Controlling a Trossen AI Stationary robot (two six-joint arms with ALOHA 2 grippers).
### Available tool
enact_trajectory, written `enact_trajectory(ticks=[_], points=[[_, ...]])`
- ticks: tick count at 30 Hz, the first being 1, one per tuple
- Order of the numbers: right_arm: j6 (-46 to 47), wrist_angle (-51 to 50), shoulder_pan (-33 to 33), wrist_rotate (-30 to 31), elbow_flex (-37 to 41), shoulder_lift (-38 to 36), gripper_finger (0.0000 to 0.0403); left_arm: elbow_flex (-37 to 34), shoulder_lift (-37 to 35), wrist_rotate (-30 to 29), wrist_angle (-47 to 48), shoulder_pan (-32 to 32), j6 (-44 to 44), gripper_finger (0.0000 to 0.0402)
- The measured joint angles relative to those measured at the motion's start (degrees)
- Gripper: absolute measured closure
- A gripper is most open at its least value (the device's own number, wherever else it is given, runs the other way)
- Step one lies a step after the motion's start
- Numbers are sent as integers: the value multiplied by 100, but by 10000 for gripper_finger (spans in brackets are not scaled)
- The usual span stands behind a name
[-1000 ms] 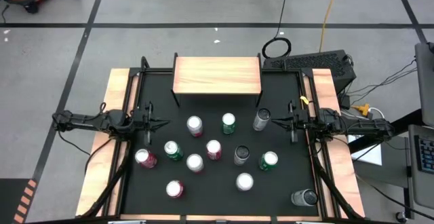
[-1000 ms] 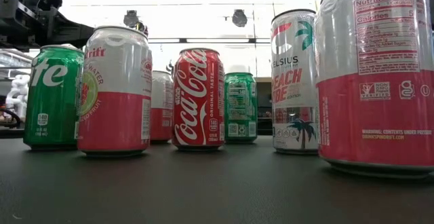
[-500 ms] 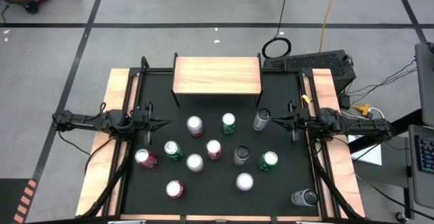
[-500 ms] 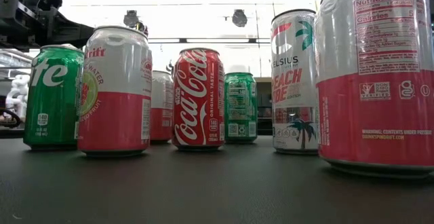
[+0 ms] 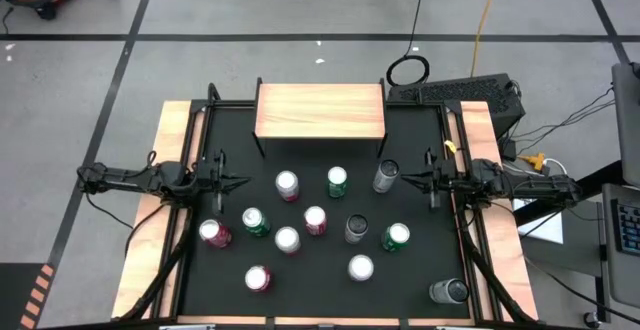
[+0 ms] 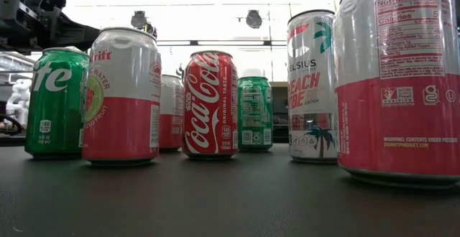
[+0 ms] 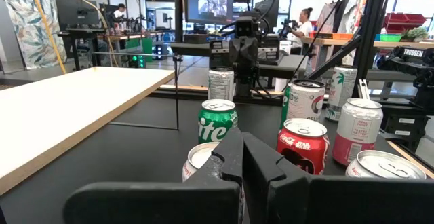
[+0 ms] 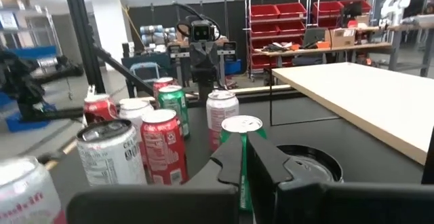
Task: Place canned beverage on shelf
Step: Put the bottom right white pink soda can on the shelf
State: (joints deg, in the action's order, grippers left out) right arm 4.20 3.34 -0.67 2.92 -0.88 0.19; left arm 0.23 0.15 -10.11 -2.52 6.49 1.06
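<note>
The left gripper (image 5: 243, 181) hangs at the left edge of the black table (image 5: 300, 280), its fingers (image 7: 234, 157) clenched together on nothing and pointing toward the middle. The shelf (image 5: 320, 110) stands at the far edge of the table, beyond this gripper and off to its right in the high view, well apart from it; in the left wrist view its pale board (image 7: 61, 112) runs along one side on thin black legs, with no can on it.

Between the two grippers the cans stand upright on the table, none touching a gripper. From the left in the high view: a pink can (image 5: 213, 232), a green can (image 5: 254, 221), a red can (image 5: 257, 278), a white-topped can (image 5: 287, 184), another pale can (image 5: 287, 239), a red cola can (image 5: 315, 219), a green can (image 5: 337, 180) nearest the shelf's front edge, a dark can (image 5: 356, 229), a white can (image 5: 361, 268), a grey can (image 5: 386, 175), and a green can (image 5: 396, 236). A further grey can (image 5: 448, 291) sits at the near right corner.

The right gripper (image 5: 403, 179) hangs at the right edge of the table, its fingers (image 8: 234, 157) also pressed shut and empty, its tip just beside the grey can. The shelf lies beyond it and to its left, well apart.
</note>
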Motion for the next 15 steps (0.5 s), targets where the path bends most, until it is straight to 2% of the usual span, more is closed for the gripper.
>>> enact_trajectory(ticks=[15], points=[[-45,198,4,-166,-61,-2,403,1,0,0,1,0,0,402]])
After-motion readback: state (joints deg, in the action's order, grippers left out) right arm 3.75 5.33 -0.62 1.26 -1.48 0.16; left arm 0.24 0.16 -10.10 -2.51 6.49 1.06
